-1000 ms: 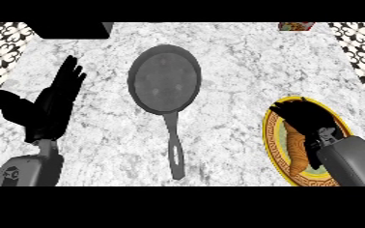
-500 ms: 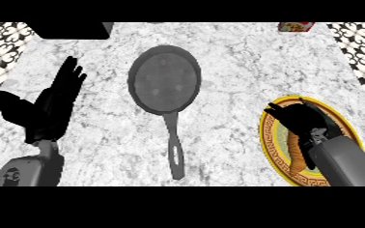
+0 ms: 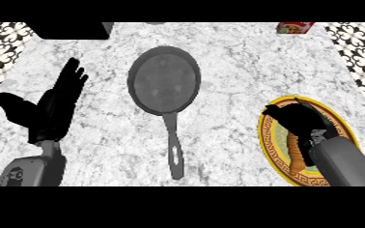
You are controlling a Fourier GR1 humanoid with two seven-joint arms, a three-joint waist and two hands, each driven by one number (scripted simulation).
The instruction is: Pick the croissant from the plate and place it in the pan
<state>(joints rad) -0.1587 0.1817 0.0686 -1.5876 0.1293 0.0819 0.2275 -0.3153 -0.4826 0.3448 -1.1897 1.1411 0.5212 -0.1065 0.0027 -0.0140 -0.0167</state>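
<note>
Gripping croissant (image 3: 295, 155), right hand (image 3: 301, 120) fingers (image 3: 275, 110) curled.

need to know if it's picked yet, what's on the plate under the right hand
An orange croissant lies on the plate; the right hand covers its far end, so any grasp there is hidden.
</note>
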